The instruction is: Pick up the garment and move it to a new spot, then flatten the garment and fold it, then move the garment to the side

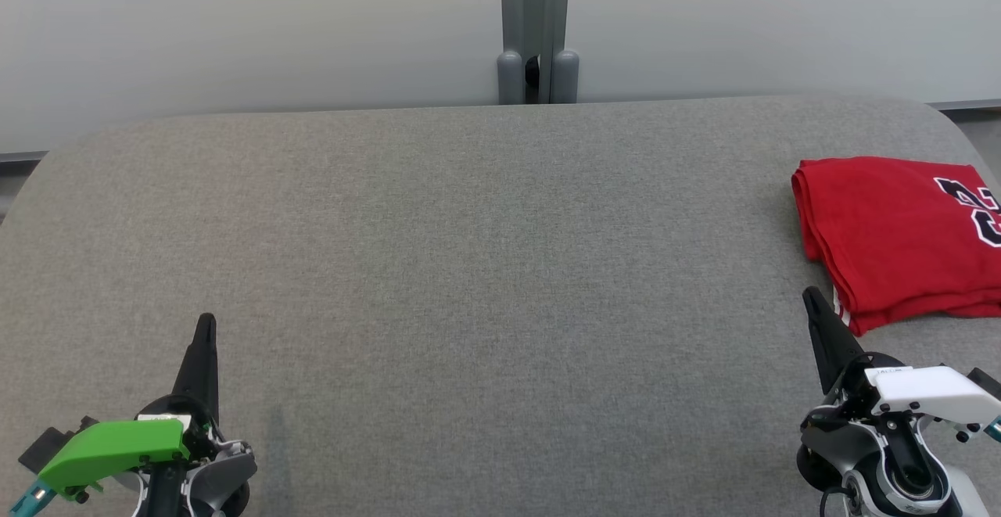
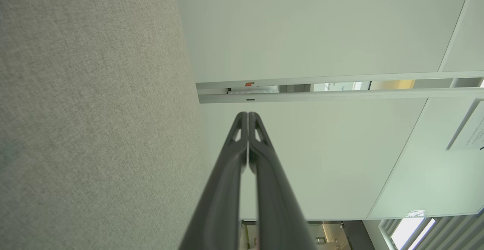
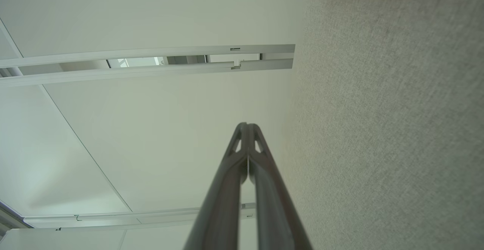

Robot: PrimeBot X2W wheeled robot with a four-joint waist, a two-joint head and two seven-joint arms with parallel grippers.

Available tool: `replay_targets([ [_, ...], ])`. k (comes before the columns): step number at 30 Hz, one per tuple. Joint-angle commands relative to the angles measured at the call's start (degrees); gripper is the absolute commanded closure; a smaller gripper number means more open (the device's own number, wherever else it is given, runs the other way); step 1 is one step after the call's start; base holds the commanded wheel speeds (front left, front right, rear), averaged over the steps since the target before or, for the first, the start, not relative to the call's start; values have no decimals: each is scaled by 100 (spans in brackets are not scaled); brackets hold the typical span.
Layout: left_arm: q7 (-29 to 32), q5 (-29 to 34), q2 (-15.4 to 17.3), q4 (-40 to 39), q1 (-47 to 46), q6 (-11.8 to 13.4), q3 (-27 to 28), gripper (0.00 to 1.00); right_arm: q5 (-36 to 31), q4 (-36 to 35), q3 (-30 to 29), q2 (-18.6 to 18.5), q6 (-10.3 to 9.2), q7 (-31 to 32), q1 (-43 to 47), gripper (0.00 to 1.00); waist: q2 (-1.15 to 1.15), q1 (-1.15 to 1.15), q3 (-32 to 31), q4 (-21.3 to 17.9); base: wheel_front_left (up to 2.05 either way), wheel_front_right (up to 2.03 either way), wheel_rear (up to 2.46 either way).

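While it's folded, garment (image 1: 899,243) sits R

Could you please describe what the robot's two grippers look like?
Each has two long, slim black fingers. The left gripper carries a bright green cover; the right gripper a white cover over grey housing with a black cable.

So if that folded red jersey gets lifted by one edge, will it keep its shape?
Probably not: the red jersey is soft cloth in stacked layers, so the fold would likely droop open. It looks light for its size. Pushed, it may bunch rather than slide, since the grey tabletop looks like textured fabric.
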Motion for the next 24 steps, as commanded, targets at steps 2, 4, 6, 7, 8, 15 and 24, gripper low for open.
replay_targets([
  [2,25,-13,-4,-12,-59,-36,19,100,37,-27,-10,-25,2,15,-34,100,0,0,0,0,0,0,0],
  [4,25,-13,-4,-12,-59,-36,19,100,37,-27,-10,-25,2,15,-34,100,0,0,0,0,0,0,0],
  [6,25,-13,-4,-13,-59,-36,19,100,37,-27,-10,-26,2,15,-34,100,0,0,0,0,0,0,0],
  [7,25,-13,-5,-13,-59,-36,20,100,37,-27,-10,-26,2,15,-34,100,0,0,0,0,0,0,0],
  [8,25,-13,-5,-13,-59,-36,19,100,37,-26,-10,-26,2,16,-34,100,0,0,0,0,0,0,0],
  [15,26,-12,-5,-13,-59,-36,20,100,37,-26,-9,-25,2,15,-33,100,0,0,0,0,0,0,0],
  [24,26,-11,-5,-13,-59,-36,20,100,37,-26,-9,-25,2,16,-33,100,0,0,0,0,0,0,0],
])
